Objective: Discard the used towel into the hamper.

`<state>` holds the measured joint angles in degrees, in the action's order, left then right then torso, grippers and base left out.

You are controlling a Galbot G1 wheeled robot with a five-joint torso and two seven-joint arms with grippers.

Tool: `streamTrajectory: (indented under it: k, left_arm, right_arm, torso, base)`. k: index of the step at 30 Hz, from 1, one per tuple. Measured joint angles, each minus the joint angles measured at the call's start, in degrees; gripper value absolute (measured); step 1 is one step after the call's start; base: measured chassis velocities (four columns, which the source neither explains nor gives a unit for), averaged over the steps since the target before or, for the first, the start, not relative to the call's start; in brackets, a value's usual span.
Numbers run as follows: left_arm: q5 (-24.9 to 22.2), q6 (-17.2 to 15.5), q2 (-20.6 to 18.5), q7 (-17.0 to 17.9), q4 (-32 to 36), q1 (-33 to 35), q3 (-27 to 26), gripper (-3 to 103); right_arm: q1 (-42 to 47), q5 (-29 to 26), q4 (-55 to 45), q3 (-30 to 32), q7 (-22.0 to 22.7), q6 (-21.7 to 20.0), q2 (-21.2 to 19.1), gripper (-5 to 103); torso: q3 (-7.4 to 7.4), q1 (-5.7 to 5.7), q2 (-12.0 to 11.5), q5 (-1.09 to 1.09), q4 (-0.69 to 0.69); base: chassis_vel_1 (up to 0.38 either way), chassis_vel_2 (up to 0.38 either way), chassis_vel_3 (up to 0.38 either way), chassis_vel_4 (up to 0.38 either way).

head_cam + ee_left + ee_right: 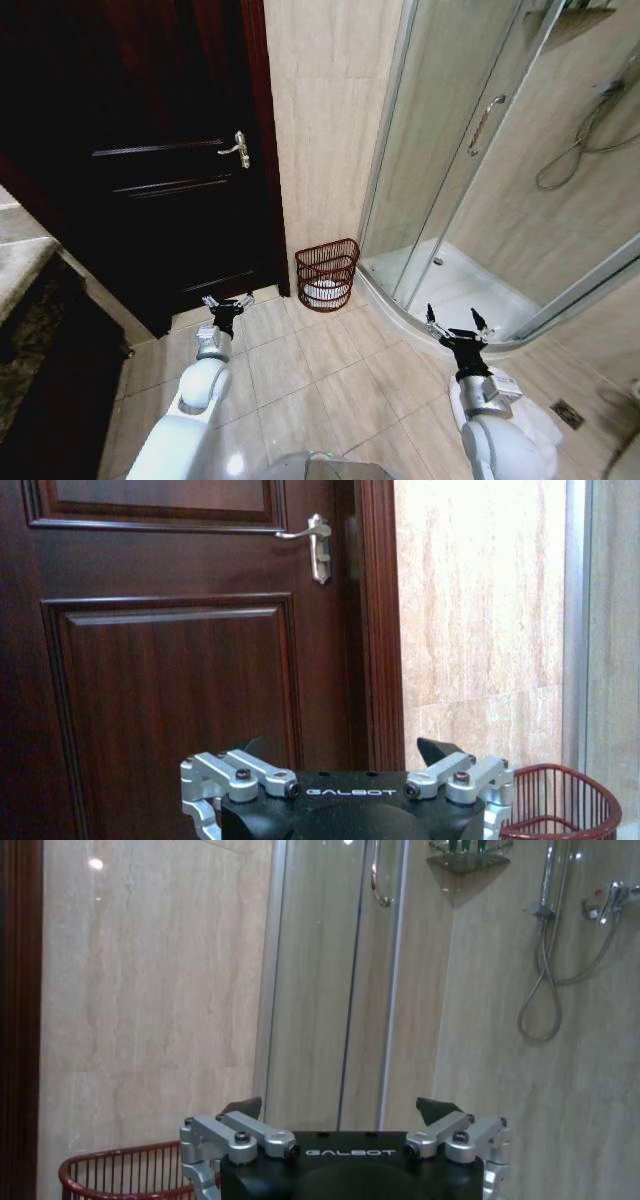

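Note:
The hamper (327,264) is a small dark reddish-brown ribbed basket on the floor against the beige tiled wall, between the door and the shower. A white bundle (325,292) that looks like the towel lies in its bottom. My left gripper (228,301) hovers over the floor tiles to the hamper's left, open and empty. My right gripper (459,322) hangs by the shower's curved sill to the hamper's right, also open and empty. The left wrist view has its gripper (348,748) facing the door, with the hamper's rim (560,802) beside it. The right wrist view has its gripper (340,1106) and the rim (120,1170).
A dark wooden door (150,150) with a metal handle (238,148) stands shut on the left. A glass shower enclosure (470,150) with a raised sill fills the right. A counter edge (20,260) juts in at the far left. Open floor tiles lie before the hamper.

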<state>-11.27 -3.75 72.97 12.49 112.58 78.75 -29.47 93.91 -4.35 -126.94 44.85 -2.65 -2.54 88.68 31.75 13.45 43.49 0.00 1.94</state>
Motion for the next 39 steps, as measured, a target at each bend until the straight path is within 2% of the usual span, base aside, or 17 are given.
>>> streamTrajectory:
  k: [27, 39]
  left_arm:
    - [0.0, 0.0, 0.0, 0.0, 0.0, 0.0, 0.0, 100]
    - [0.0, 0.0, -0.01, 0.0, -0.01, 0.0, 0.0, 100]
  right_arm:
    - [0.0, 0.0, 0.0, -0.01, 0.0, 0.0, 0.01, 100]
    - [0.01, 0.0, 0.0, 0.0, 0.0, 0.0, 0.01, 100]
  torso:
    - [0.0, 0.0, 0.0, 0.0, 0.0]
    - [0.0, 0.0, 0.0, 0.03, -0.01]
  base:
    - [-0.002, -0.001, 0.002, 0.002]
    - [-0.144, -0.141, 0.145, 0.138]
